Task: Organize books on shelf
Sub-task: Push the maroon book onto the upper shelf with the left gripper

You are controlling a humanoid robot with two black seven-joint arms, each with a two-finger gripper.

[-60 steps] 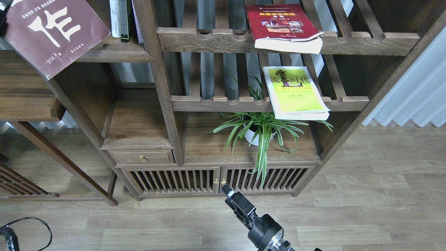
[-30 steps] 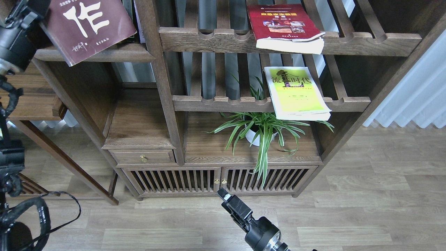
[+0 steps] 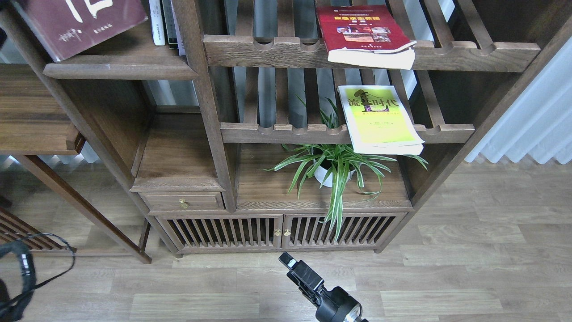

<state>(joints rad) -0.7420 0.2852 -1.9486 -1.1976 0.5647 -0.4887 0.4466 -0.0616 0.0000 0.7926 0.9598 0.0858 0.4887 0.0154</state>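
Observation:
The dark maroon book (image 3: 78, 22) with white characters lies tilted over the left end of the dark-brown shelf plank (image 3: 120, 70); its top is cut off by the frame edge. The red book (image 3: 357, 27) lies flat on the upper slatted rack and overhangs its front rail. The yellow-green book (image 3: 377, 118) lies flat on the lower slatted rack and also overhangs. My right gripper (image 3: 290, 264) hangs low over the floor in front of the cabinet doors, empty; its fingers cannot be told apart. My left gripper is out of view.
A few thin books (image 3: 163, 22) stand upright at the plank's right end. A potted spider plant (image 3: 333, 167) sits under the lower rack. A black cable loop (image 3: 27, 268) of my left arm shows at the bottom left. White curtain (image 3: 532, 116) at right.
The maroon book has moved up and left over the plank, now partly out of frame. My left arm, in view half a second ago, has mostly left the view. The right gripper sank slightly.

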